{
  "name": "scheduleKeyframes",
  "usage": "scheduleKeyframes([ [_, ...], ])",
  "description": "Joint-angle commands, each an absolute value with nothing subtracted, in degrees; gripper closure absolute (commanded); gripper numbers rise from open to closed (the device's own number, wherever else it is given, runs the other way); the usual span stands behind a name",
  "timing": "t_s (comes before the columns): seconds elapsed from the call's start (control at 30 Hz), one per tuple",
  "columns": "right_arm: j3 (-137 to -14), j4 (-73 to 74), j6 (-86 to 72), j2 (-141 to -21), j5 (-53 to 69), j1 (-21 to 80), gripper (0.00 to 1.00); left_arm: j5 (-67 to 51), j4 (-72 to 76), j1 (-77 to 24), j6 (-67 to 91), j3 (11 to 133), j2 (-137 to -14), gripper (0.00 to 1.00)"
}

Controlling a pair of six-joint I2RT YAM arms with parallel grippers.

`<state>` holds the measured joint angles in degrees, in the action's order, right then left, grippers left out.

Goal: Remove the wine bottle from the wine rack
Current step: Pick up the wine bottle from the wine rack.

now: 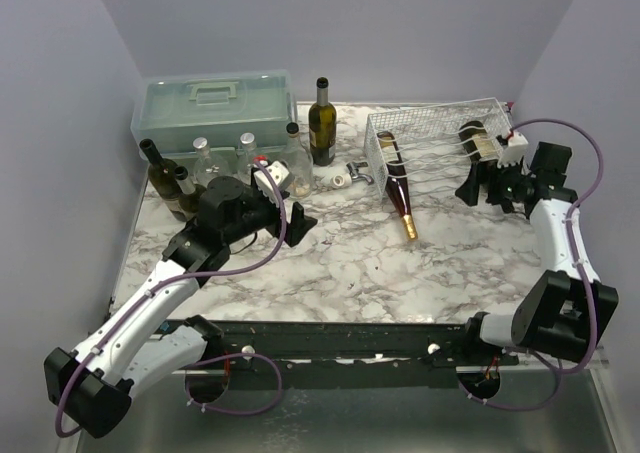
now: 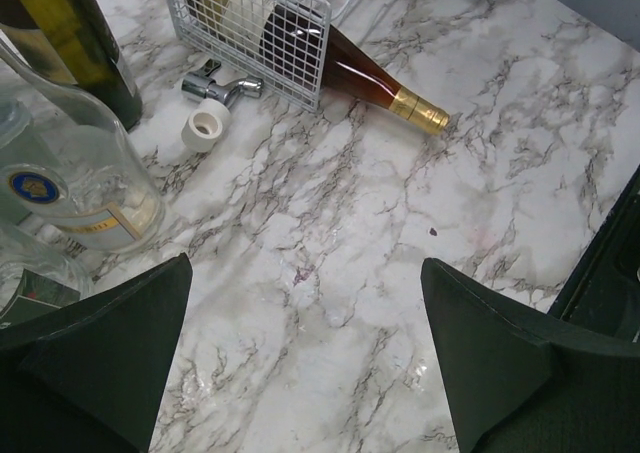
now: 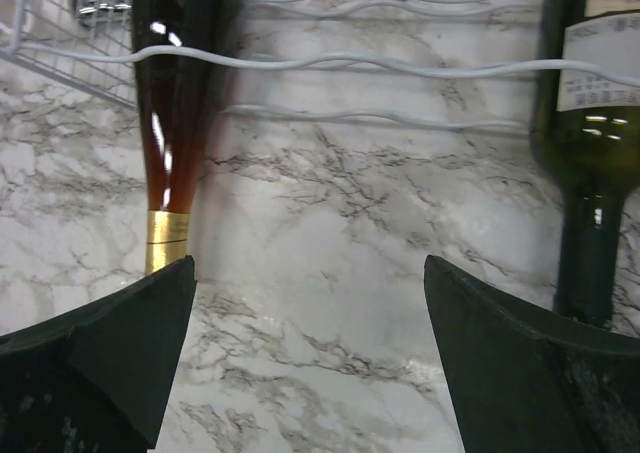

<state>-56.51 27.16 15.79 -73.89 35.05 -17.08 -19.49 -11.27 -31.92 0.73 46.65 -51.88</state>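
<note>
One white wire-mesh wine rack [image 1: 437, 133], far right part of the marble-patterned counter [image 1: 330, 263]; its wavy wires likely keep the lying bottles from rolling. One amber glass wine bottle with gold foil neck [image 1: 399, 188], left cradle, neck jutting past the rack's near side onto the counter; one dark green labelled glass bottle [image 1: 478, 141], right cradle. The right gripper [image 1: 478, 188] has its jaws wide and empty, just beside the rack's near side, facing the gap between both necks and gripping neither; the green bottle seems nearer. The left gripper [image 1: 298, 218] is wide and empty, near the middle of the counter, just in front of the clear glass bottles.

Wine bottle [image 1: 399, 187] in wine rack [image 1: 432, 123] (toolbox [image 1: 213, 108] left).
</note>
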Motion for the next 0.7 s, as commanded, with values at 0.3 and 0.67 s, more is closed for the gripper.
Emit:
scheduleKeyframes([
  [0.3, -67.38, 33.22, 27.19, -88.53, 31.17, -27.76, 0.04, -16.44, -11.36, -33.44, -1.88, 46.24, -50.23, 0.01],
  [0.67, -73.41, 33.57, 31.45, -99.13, 28.97, -28.10, 0.09, -15.16, -11.62, -33.66, -2.67, 46.06, -50.40, 0.01],
])
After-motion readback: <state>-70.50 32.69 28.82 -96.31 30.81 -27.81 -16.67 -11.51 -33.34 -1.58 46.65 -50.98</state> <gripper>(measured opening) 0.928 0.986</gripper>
